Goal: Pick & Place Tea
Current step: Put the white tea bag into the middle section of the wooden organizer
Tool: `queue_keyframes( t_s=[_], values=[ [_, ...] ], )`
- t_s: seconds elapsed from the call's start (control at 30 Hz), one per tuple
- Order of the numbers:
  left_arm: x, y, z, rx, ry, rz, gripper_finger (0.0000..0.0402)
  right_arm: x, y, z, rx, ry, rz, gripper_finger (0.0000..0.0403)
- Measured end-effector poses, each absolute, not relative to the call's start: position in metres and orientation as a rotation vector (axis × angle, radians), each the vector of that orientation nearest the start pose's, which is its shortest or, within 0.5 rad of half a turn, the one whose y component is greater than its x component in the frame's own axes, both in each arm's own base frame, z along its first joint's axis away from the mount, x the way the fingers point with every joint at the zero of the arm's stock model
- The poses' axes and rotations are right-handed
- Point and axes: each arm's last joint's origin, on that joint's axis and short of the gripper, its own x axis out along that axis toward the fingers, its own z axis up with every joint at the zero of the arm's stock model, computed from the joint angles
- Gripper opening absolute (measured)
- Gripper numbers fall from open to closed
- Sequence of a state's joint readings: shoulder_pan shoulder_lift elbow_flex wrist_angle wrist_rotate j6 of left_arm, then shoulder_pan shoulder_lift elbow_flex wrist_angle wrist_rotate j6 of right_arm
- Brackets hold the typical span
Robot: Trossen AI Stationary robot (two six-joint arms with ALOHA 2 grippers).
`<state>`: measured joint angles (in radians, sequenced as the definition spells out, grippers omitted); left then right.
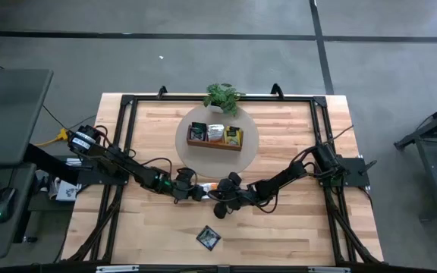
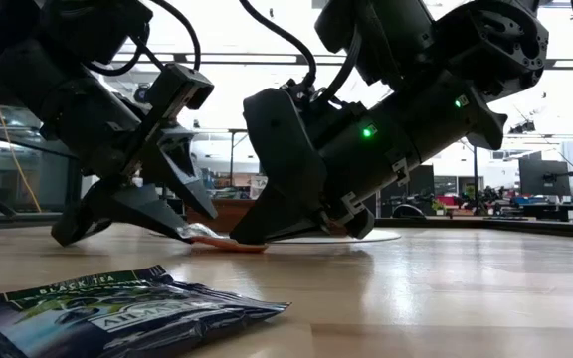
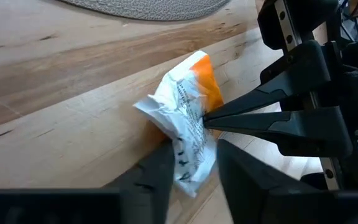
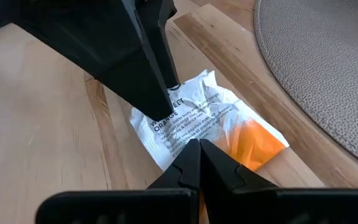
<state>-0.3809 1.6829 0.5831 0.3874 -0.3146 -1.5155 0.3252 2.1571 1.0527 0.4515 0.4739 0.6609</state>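
Straddling the orange sachet [image 3: 188,118], left claw [image 3: 191,165] stands narrow; right claw [image 4: 199,163] closed, pinning it

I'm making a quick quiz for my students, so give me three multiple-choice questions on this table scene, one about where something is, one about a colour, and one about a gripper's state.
1. Where does the wooden tray sit?
A. on the round mat
B. on the bare wood by the near edge
C. on the floor

2. What colour shows on the crumpled sachet between the two grippers?
A. blue
B. orange and white
C. all green

3. How do the right gripper's jaws stand?
A. wide open
B. shut, tips at the sachet
C. out of sight

Answers: 1 A, the high view shows the tray on the round mat. 2 B, both wrist views show it. 3 B, its own wrist view shows the tips meeting.
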Motion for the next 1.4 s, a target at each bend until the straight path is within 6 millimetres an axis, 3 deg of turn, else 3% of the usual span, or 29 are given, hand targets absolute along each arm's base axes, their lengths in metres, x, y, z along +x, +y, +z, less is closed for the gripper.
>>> queue_keyframes(
  t_s=[0.23,0.57,0.73,0.93,1.17,1.4],
  values=[
    [0.269,-0.098,0.112,-1.204,0.561,0.455,0.0010,0.387,0.117,0.075,0.388,0.525,-0.328,0.0000],
    [0.268,-0.097,0.112,-1.167,0.557,0.466,0.0003,0.388,0.117,0.076,0.380,0.520,-0.328,0.0000],
    [0.268,-0.097,0.112,-1.142,0.560,0.461,0.0001,0.387,0.118,0.086,0.358,0.512,-0.302,0.0000],
    [0.268,-0.096,0.111,-1.118,0.565,0.455,0.0001,0.384,0.117,0.124,0.310,0.472,-0.277,0.0000],
    [0.268,-0.097,0.111,-0.999,0.603,0.407,0.0000,0.366,0.112,0.157,0.264,0.579,-0.296,0.0000],
    [0.285,-0.100,0.126,-0.809,0.683,0.261,0.0000,0.348,0.113,0.147,0.262,0.750,-0.357,0.0000]
  ],
)
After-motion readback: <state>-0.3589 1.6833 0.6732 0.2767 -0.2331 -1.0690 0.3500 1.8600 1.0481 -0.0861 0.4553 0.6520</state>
